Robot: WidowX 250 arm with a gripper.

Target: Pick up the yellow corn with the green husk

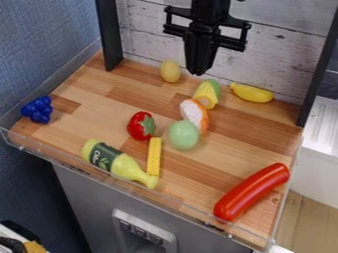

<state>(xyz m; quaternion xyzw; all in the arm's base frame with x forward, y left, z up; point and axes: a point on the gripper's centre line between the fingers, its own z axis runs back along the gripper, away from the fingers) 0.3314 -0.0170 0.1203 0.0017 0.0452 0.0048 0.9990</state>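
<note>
Black and closed, your tool [199, 72] hangs over the desk [94, 94], near the small tan toy [170, 71] and the yellow corn [207, 94].

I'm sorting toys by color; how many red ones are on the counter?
2: the round leafy toy, left of the pale green ball, and the long sausage near the front right corner.

Matte black arm, angular side brackets, tapering black hand [200, 71].

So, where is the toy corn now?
In the camera view, the toy corn lies slightly right of centre, just below the gripper and left of the toy banana.
</note>
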